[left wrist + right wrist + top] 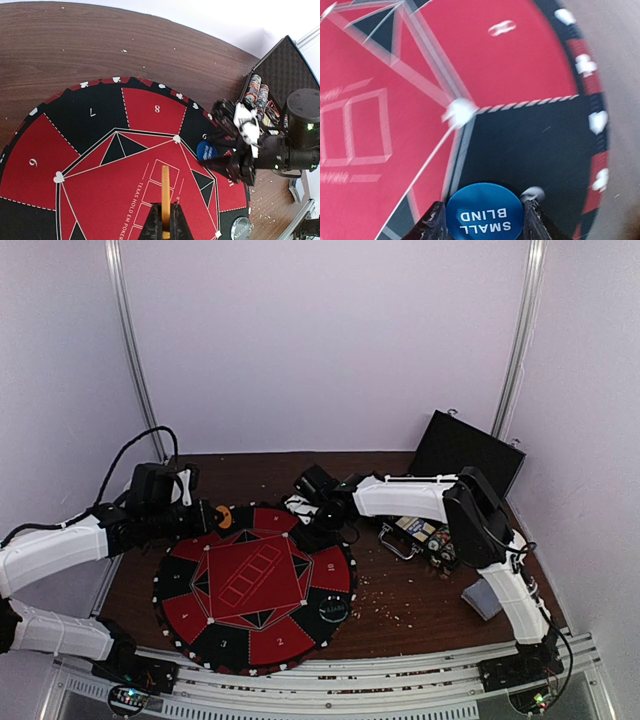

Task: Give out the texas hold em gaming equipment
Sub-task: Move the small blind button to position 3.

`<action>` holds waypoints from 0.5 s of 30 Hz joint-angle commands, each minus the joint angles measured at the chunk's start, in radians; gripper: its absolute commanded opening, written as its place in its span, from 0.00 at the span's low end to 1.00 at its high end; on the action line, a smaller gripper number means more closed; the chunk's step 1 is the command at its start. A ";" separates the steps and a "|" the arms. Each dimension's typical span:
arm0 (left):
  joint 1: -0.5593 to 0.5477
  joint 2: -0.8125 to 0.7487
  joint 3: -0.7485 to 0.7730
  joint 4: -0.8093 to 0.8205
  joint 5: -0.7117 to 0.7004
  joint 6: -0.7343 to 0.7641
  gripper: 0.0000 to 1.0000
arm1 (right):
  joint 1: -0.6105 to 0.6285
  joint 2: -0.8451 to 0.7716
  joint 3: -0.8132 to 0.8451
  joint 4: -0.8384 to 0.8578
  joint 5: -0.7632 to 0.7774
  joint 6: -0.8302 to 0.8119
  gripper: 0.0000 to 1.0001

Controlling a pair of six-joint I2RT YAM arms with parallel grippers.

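Observation:
My left gripper (218,518) is shut on a yellow button disc (165,197), held edge-on above the round red-and-black mat (40,160); the disc shows at the mat's far left rim in the top view (225,519). My right gripper (484,222) is shut on a blue "SMALL BLIND" disc (485,212), low over a black sector at the mat's far right edge (530,145). That blue disc also shows in the left wrist view (205,150). A black-and-clear button disc (333,608) lies on the mat's near right part.
The black hinged case (467,452) stands open at the back right, with rows of striped poker chips (257,92) inside. A grey-blue block (483,595), perhaps the cards, lies beside the right arm. Small crumbs are scattered on the brown table (400,600).

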 commanded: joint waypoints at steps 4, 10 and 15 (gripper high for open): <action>0.007 -0.032 0.023 0.021 -0.010 0.011 0.00 | 0.112 -0.086 -0.198 -0.122 -0.244 -0.059 0.40; 0.015 -0.063 0.041 0.016 -0.036 0.028 0.00 | 0.261 -0.133 -0.293 -0.062 -0.240 -0.077 0.39; 0.018 -0.075 0.061 0.016 -0.047 0.054 0.00 | 0.374 -0.129 -0.287 -0.042 -0.204 -0.091 0.39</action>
